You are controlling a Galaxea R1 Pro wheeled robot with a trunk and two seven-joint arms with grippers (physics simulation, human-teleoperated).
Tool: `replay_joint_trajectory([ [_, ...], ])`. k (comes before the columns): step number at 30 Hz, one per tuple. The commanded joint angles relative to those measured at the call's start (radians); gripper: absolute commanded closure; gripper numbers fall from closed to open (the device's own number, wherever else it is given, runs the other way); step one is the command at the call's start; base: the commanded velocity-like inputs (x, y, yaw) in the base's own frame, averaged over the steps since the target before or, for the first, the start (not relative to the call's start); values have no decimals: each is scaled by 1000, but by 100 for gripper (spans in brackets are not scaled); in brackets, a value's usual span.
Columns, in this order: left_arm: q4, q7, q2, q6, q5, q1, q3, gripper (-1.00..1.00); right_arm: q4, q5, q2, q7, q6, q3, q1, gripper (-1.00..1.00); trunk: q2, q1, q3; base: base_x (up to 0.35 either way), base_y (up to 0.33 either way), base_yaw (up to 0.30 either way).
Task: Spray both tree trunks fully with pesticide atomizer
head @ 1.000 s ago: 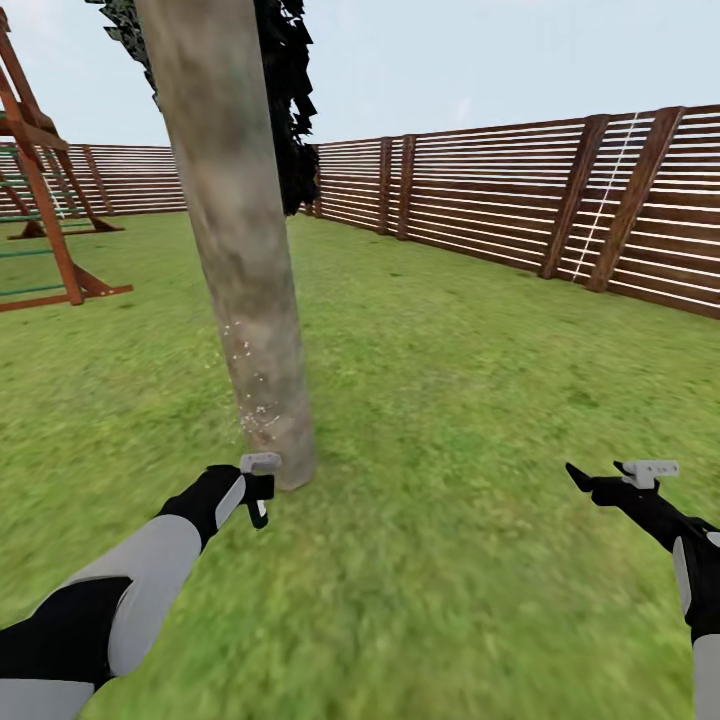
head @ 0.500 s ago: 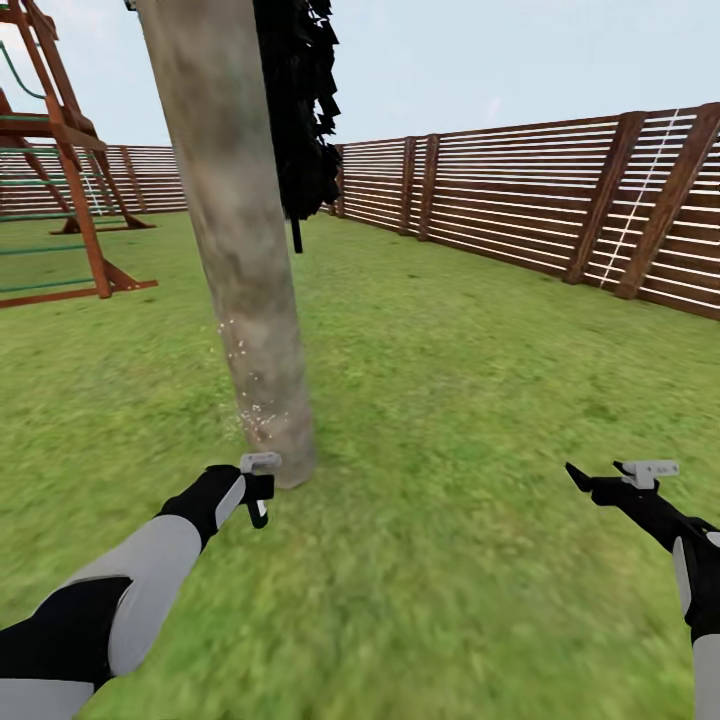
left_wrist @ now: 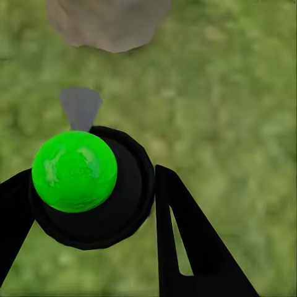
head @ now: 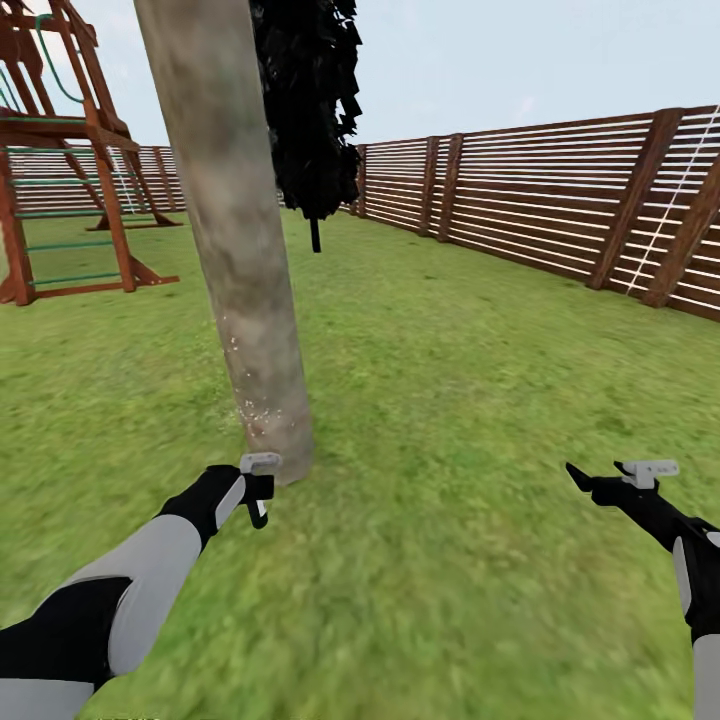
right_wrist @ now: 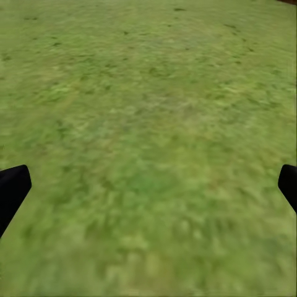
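Under me spreads the flat green lawn (head: 450,400). My tree trunk (head: 240,270) rises from it close ahead, slightly tilted. Farther off, a wooden climbing frame (head: 70,180) and a thin dark tree (head: 310,120) stand on the grass, ringed by the slatted fence (head: 560,215).

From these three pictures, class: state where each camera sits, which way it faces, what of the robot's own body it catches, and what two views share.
Head view: high on the robot, facing forward and down over lawn at the mottled grey-brown tree trunk, brown slatted fence; both arms, left gripper, right gripper.
Left wrist view: near the left gripper, along its black fingers holding the dark green-dotted atomizer, toward the trunk base.
Right wrist view: near the right gripper, facing grass.
Shared: head and left wrist both show trunk and atomizer.
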Motion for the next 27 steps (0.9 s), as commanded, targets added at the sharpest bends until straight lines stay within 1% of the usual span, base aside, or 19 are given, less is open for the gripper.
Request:
replay_joint_trajectory([
  [1, 0, 0, 0, 0, 0, 0, 0, 100, 0, 0, 0, 0, 0, 0, 0, -100, 0, 0, 0, 163, -248, 277],
  [7, 0, 0, 0, 0, 0, 0, -1, 100, 0, 0, 0, 0, 0, 0, 0, -100, 0, 0, 0, 173, -244, 277],
  [10, 0, 0, 0, 0, 0, 0, -1, 100, 0, 0, 0, 0, 0, 0, 0, -100, 0, 0, 0, 67, -261, 277],
  [17, 0, 0, 0, 0, 0, 0, -1, 100, 0, 0, 0, 0, 0, 0, 0, -100, 0, 0, 0, 2, -273, 57],
  [27, -5, 0, -5, -1, 0, 0, -2, 100, 0, 0, 0, 0, 0, 0, 0, -100, 0, 0, 0, 87, -263, 245],
])
